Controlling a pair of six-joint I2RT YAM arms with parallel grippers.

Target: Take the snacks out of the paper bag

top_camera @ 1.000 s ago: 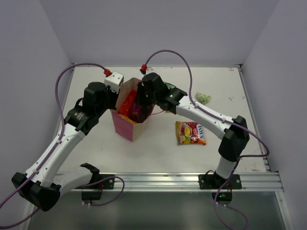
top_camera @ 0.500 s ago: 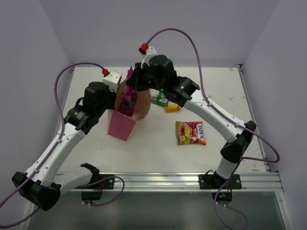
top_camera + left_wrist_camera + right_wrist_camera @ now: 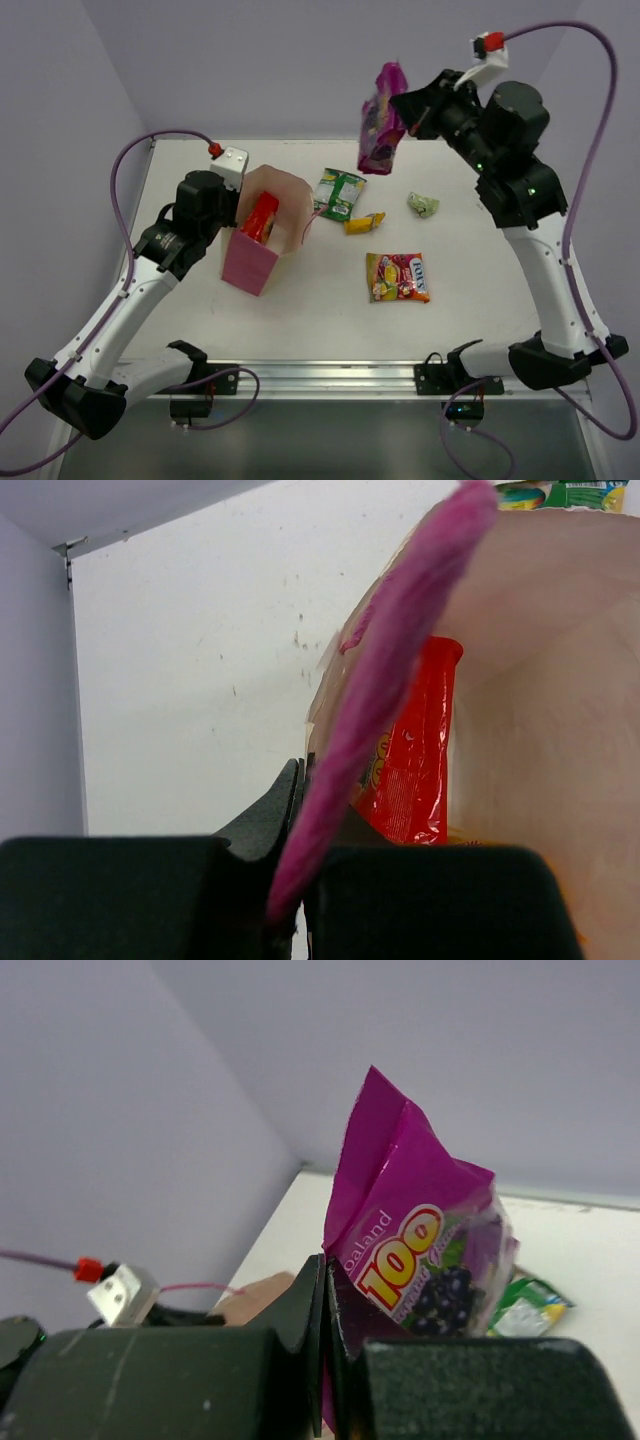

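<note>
High above the bench (image 3: 330,310), my right tool (image 3: 324,1290) clamps the purple grape packet (image 3: 380,120); my left tool (image 3: 303,790) pinches the paper bag (image 3: 250,268) at its rim. Out: green packet (image 3: 340,192), yellow packet (image 3: 363,223), candy bag (image 3: 398,277), pale piece (image 3: 423,204). Inside: red packet (image 3: 260,215), possibly more.

White table (image 3: 330,310) carries bag (image 3: 248,268), 4 snacks (image 3: 398,277).
</note>
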